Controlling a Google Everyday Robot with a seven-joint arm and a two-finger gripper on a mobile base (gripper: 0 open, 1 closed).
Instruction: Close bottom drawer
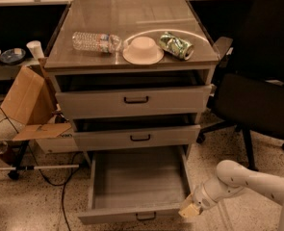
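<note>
The bottom drawer [136, 186] of the pale grey cabinet is pulled far out, its plain grey tray empty, with a small dark handle [146, 217] on its narrow front panel. The middle drawer [139, 137] and the top drawer [134, 100] above it stand slightly ajar. My white arm comes in from the lower right, and the gripper [188, 209] sits at the right front corner of the bottom drawer, close to or touching its front panel.
A plastic bottle [96, 41], a white bowl [142, 50] and a green can [175, 45] lie on the cabinet top. A black office chair [257, 85] stands at the right. A cardboard box [28, 105], cables and a pole lie on the floor at the left.
</note>
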